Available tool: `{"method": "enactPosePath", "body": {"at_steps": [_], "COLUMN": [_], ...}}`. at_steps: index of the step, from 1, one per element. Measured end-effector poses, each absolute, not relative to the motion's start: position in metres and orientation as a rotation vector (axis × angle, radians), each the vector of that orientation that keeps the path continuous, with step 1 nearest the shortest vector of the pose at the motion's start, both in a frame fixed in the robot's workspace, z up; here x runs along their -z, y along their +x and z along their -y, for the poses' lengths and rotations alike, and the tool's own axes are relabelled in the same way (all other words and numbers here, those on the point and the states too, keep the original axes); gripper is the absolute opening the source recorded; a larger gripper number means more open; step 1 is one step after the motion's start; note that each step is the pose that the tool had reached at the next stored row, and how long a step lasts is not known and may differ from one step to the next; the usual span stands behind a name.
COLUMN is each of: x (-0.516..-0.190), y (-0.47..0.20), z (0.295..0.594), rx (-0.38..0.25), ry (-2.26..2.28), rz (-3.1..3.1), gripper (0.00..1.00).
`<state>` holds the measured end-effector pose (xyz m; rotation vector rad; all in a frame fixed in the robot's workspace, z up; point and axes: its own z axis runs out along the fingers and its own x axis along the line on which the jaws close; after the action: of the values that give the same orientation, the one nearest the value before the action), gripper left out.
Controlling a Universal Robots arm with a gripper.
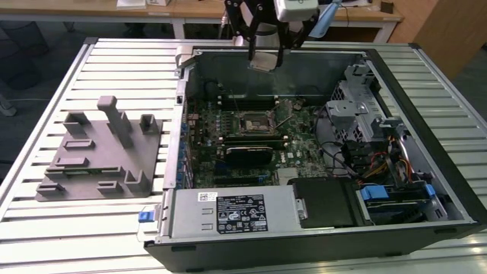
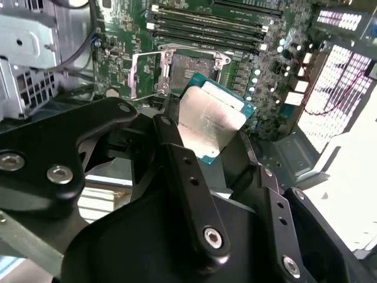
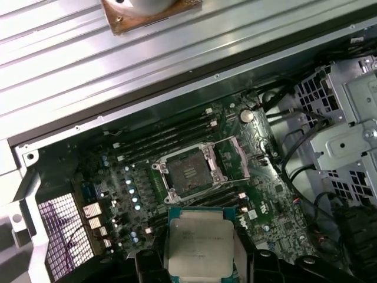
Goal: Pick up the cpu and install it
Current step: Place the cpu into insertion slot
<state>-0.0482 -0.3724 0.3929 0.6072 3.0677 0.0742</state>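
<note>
The cpu [image 1: 263,61] is a small square chip with a pale silver top, held tilted in the air over the motherboard in the open computer case [image 1: 449,188]. My gripper [image 1: 266,56] is shut on it, one black finger on each side edge. Both wrist views show the cpu [image 2: 212,121] [image 3: 197,247] clamped between the fingers [image 2: 177,159], with the gripper [image 3: 198,264] above the motherboard. The cpu socket [image 1: 254,121] [image 2: 188,68] [image 3: 188,171] lies below with its metal frame swung open and nothing in it.
A big grey plastic tray [image 1: 99,154] with upright posts sits on the slatted table at the exterior view's left. Inside the case are a black finned block [image 1: 247,155], memory slots [image 3: 171,135], a power supply [image 1: 228,212], a metal drive cage [image 1: 357,108] and loose cables [image 1: 350,160].
</note>
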Motion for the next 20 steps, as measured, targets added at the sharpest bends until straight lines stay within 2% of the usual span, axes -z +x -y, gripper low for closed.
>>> {"method": "enactPosePath", "body": {"at_steps": [20], "x": [-0.3910], "y": [-0.0482], "z": [0.3717], "rx": [-0.071], "ry": [0.983], "rz": [-2.963], "gripper": [0.53]}}
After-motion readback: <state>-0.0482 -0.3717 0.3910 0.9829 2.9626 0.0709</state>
